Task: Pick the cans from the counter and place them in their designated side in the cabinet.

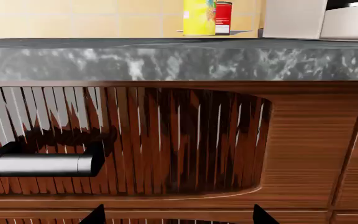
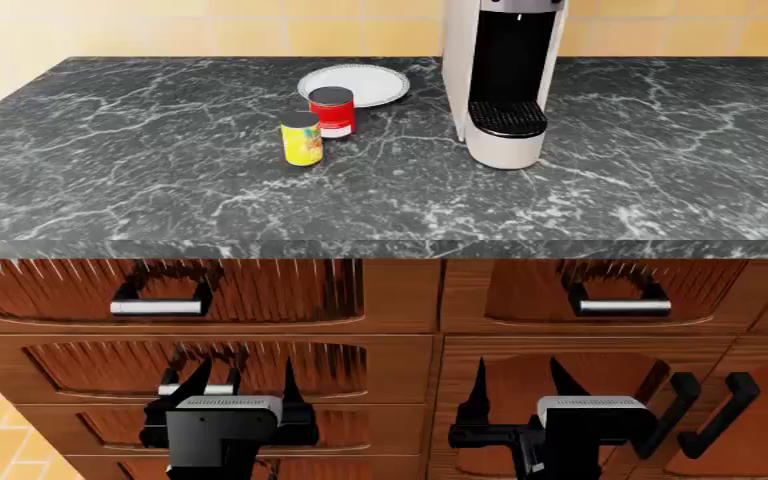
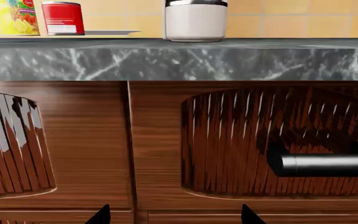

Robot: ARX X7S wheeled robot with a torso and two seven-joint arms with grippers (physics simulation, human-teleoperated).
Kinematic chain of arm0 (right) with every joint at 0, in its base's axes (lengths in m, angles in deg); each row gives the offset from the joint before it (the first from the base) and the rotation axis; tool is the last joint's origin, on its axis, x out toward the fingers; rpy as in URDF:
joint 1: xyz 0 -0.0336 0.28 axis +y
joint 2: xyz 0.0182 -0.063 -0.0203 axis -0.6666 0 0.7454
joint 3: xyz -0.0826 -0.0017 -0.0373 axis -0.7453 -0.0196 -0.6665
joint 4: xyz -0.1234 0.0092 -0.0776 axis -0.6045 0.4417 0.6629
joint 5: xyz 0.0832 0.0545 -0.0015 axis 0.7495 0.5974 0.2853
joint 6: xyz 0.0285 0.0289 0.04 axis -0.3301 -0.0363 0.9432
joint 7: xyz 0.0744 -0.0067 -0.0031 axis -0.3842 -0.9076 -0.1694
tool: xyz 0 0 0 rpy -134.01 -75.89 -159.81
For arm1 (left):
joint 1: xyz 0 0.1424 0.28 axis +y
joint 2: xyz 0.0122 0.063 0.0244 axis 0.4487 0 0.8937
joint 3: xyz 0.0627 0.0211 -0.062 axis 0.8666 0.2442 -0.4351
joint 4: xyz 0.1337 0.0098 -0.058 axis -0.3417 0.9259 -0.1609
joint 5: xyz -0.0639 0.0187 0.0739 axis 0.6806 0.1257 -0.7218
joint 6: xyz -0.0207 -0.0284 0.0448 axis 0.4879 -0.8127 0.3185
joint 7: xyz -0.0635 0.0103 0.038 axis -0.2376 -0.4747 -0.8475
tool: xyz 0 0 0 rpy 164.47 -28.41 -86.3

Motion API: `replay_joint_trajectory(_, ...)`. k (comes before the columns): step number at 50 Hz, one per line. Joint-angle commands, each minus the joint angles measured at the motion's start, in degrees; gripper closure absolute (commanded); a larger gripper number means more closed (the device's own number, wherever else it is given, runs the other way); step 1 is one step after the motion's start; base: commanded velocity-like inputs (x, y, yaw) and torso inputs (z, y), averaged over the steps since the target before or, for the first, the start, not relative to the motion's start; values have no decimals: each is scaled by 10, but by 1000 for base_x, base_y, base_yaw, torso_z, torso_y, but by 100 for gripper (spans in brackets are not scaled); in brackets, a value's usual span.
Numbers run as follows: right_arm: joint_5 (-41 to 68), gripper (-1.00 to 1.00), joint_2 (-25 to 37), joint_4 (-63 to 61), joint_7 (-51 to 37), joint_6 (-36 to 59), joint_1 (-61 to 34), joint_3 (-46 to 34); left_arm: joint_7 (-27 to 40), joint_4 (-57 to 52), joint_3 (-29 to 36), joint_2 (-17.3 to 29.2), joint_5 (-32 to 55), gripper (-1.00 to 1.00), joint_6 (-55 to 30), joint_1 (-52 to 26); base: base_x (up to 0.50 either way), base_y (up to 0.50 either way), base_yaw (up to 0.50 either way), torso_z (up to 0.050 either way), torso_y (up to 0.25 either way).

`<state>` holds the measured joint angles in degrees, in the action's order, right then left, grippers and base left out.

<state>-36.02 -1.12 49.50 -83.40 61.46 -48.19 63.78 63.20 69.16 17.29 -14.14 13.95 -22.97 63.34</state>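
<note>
The yellow-label can (image 2: pixel 301 139) stands upright on the black marble counter (image 2: pixel 157 170), with the red can with a white band (image 2: pixel 332 111) just behind it, next to a white plate (image 2: pixel 353 84). Both cans show in the left wrist view, yellow (image 1: pixel 199 17) and red (image 1: pixel 223 17), and in the right wrist view, yellow (image 3: pixel 16 17) and red (image 3: pixel 63 18). My left gripper (image 2: pixel 240 385) and right gripper (image 2: pixel 518 385) are open and empty, low in front of the wooden drawer fronts, well below the counter top.
A white coffee machine (image 2: pixel 504 75) stands on the counter to the right of the cans. Below the counter are wooden drawers with metal bar handles (image 2: pixel 157 306) (image 2: pixel 620 305), and a cabinet door with black handles (image 2: pixel 704 405) at lower right.
</note>
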Motion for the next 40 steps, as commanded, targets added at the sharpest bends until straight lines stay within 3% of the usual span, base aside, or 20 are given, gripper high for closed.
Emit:
replay_joint_trajectory(1, 2, -100, 9, 0, -13, -4, 2, -15, 11, -1, 10, 9, 11, -100, -3, 0, 0, 0, 0, 0, 0)
replay_joint_trajectory(9, 6, -100, 23, 2, -33, -5, 1, -36, 19, -5, 28, 25, 30, -100, 8, 4, 0, 0, 0, 5, 0)
replay_joint_trajectory(40, 34, -100, 50, -2, -59, -11, 2, -66, 44, -5, 65, 52, 37, -100, 20, 5, 0, 0, 0, 50, 0)
